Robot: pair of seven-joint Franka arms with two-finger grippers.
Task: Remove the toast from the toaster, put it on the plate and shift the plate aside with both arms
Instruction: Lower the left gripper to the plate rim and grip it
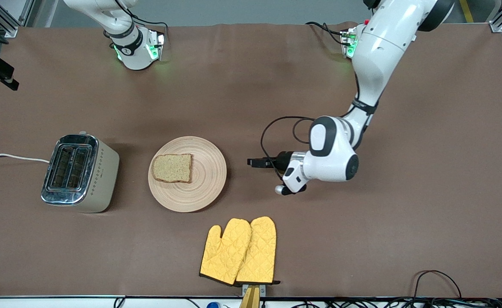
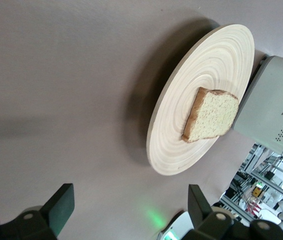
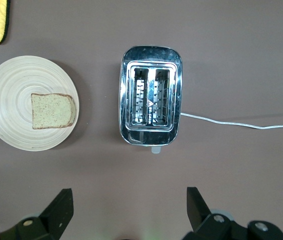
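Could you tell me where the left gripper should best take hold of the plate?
Probably the plate's raised rim at the edge toward the left arm's end. The left gripper is low beside that edge, jaws open toward it. The toast lies toward the toaster, leaving that rim bare.

Even overhead light, soft shadows, glare on the toaster [image 1: 69, 171], all sharp.

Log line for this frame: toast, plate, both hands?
toast: lying on plate | plate: on table beside toaster | left hand: open, low beside plate, empty | right hand: open, above toaster, empty
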